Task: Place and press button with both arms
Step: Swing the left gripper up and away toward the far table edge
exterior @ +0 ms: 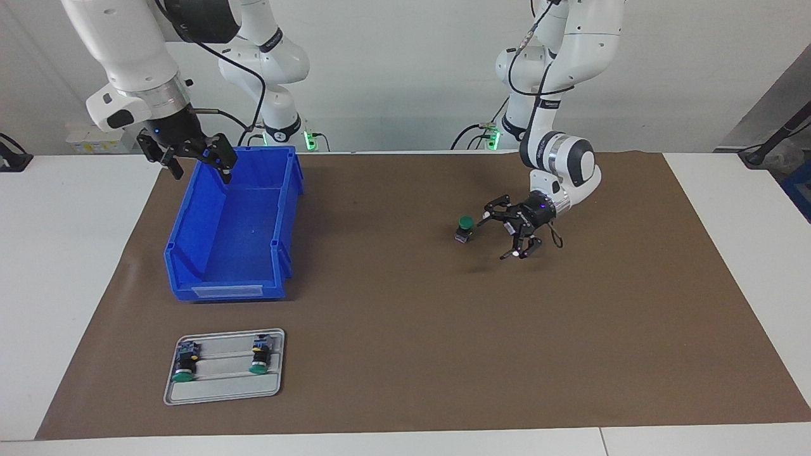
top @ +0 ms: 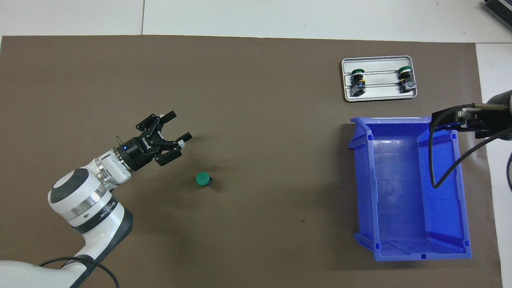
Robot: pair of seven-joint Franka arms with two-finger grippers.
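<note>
The left gripper hung low with jaws spread, just beside the push-button switch standing cap-up on the brown mat, away from its edges. Small, light and rigid, it looked easy to tip; the black barrel seemed the best hold. The right gripper waited spread over the blue bin's rim.

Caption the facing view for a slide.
Open left gripper low beside an upright button on the mat; open right gripper over the blue bin; two buttons on the tray.
</note>
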